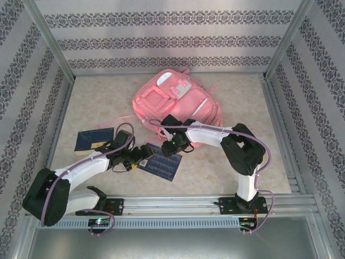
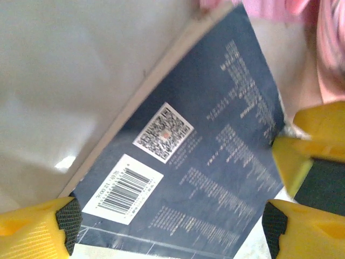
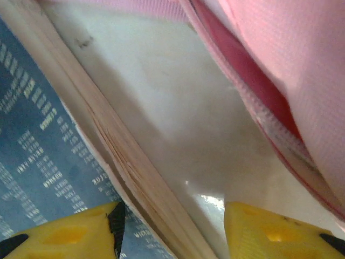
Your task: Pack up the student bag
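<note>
- Bag (image 1: 178,100) lies flat at back centre of the table (image 1: 242,156), pockets up.
- Book (image 1: 161,166) just in front, barcode side up.
- My right claw (image 3: 172,221): released, straddling the book's page edge.
- My left claw (image 2: 170,221): released, spread wide above the cover.

Gripper (image 3: 171,222) spread astride the page edge of a blue book (image 3: 38,151), pink student bag (image 3: 280,65) nearby

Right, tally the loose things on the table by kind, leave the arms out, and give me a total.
Pink backpacks: 1, the student bag
Dark blue books: 2, the left book and the middle book
Total: 3
</note>
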`<state>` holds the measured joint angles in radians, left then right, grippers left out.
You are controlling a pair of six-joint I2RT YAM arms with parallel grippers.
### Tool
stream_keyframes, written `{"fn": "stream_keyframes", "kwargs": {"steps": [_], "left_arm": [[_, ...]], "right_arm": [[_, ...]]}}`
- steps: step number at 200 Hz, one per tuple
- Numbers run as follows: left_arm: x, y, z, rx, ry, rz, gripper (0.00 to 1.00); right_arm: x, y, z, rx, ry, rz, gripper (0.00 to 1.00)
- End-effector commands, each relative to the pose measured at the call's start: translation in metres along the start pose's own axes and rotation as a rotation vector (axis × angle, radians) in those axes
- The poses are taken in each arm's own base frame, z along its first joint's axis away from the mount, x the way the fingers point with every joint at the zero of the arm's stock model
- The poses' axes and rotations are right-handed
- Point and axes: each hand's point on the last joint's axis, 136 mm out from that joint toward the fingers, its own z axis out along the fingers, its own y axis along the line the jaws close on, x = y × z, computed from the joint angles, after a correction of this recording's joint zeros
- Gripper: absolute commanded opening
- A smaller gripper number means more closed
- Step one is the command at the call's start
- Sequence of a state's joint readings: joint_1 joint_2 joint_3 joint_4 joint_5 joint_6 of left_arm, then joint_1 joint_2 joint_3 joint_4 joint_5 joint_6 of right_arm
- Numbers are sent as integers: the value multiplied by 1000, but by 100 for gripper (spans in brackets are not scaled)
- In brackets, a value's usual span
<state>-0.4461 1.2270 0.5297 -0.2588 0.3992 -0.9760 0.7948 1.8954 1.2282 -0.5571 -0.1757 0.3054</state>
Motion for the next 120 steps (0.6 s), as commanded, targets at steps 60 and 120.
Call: {"fn": "stream_keyframes", "kwargs": {"steps": [60, 120], "left_arm": [[-30, -18, -12, 12, -27, 12, 85], [14, 24, -25, -38, 37, -79, 80]], "right_arm": [[32, 31, 1, -161, 68, -8, 40], [40, 38, 9, -217, 109, 14, 36]]}}
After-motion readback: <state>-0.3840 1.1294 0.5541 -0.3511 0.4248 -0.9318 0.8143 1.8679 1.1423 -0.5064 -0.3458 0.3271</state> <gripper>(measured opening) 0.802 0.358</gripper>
